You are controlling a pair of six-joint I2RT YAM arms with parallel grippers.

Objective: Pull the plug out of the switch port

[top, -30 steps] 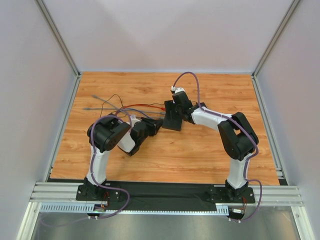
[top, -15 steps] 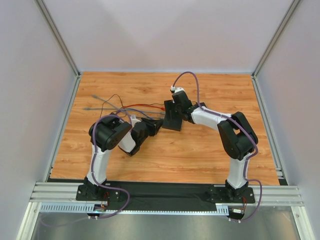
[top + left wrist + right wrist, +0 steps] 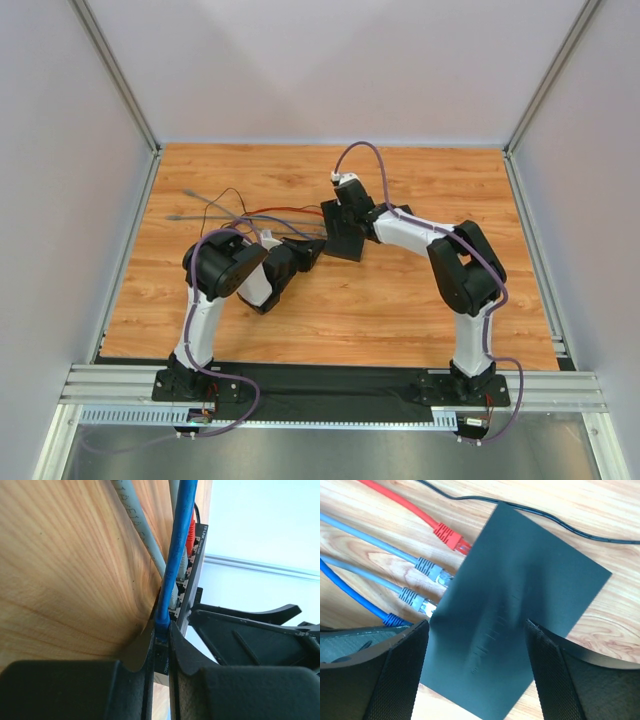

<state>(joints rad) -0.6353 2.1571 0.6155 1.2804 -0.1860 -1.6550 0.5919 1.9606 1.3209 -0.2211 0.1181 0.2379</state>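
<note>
The switch (image 3: 347,242) is a flat black box lying mid-table, shown from above in the right wrist view (image 3: 520,605). Red (image 3: 451,536), two grey (image 3: 431,571) and a blue plug (image 3: 395,620) sit along its left edge. My left gripper (image 3: 308,252) is shut on the blue plug (image 3: 162,630) right at the port edge (image 3: 192,575); its blue cable (image 3: 180,545) runs away over the wood. My right gripper (image 3: 342,212) is open just above the switch, with its fingers (image 3: 395,675) spread wide over the box's near end.
Grey, red and black cables (image 3: 215,212) trail left across the wooden table (image 3: 400,300). A thin black cord (image 3: 560,527) leaves the switch's far corner. Pale walls enclose the table on three sides.
My right arm has shifted slightly left and back, bringing its gripper further over the switch. The left gripper has just clamped on the blue plug.
</note>
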